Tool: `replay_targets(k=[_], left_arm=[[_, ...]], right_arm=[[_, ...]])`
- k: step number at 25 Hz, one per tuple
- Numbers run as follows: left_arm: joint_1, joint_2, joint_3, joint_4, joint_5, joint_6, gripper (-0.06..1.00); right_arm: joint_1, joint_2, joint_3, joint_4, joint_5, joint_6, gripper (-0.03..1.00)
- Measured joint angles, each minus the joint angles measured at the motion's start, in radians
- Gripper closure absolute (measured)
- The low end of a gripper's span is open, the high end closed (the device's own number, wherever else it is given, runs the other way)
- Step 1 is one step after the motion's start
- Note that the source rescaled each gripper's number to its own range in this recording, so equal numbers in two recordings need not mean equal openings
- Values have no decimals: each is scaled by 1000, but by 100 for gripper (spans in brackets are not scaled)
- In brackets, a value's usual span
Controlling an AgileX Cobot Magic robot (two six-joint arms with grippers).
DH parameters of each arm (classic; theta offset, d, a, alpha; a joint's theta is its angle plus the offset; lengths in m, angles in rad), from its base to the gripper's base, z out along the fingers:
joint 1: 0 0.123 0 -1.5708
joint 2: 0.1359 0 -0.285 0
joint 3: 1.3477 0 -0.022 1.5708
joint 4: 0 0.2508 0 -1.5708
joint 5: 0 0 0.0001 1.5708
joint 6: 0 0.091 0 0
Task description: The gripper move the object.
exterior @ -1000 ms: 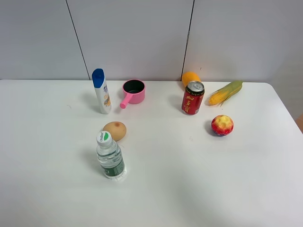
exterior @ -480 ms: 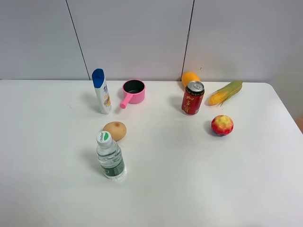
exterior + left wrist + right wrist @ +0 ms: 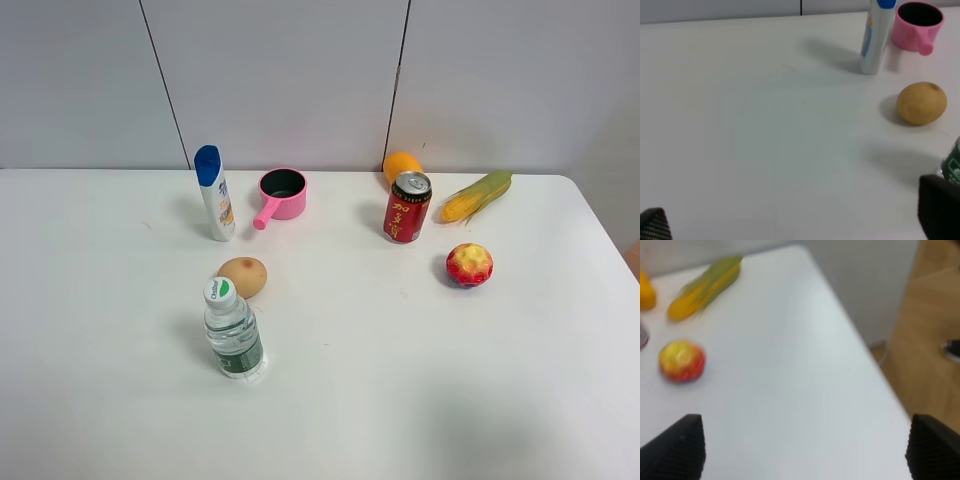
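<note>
Mango (image 3: pixel 401 163) lies at the table's (image 3: pixel 420 380) far edge against the wall, roughly 12 o'clock of centre, its near side partly hidden by the upright red can (image 3: pixel 407 207) directly in front. Corn cob (image 3: pixel 477 195) sits at the mango's 4 o'clock; apple (image 3: pixel 469 265) is nearer. Potato (image 3: pixel 243 277), water bottle (image 3: pixel 232 330), shampoo bottle (image 3: pixel 214 193) and pink pot (image 3: pixel 280 195) stand well apart at 9 o'clock. Left gripper (image 3: pixel 790 220) and right gripper (image 3: pixel 800 447) have fingers spread wide, holding nothing.

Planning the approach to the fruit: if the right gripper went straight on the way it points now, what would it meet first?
Probably bare table: the right gripper is open with nothing between its fingertips. The apple lies off to one side, though depth is hard to judge.
</note>
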Motion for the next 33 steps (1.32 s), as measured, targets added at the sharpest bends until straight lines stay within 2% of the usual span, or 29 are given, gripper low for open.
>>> replay_targets(k=[4, 12, 33], left_arm=[[0, 0, 0, 0, 0, 0, -6], [0, 0, 0, 0, 0, 0, -6], [0, 0, 0, 0, 0, 0, -6]], right_arm=[[0, -50, 115, 44, -2, -9, 4], [0, -102, 166, 126, -103, -80, 6], [0, -102, 166, 141, -118, -102, 7]])
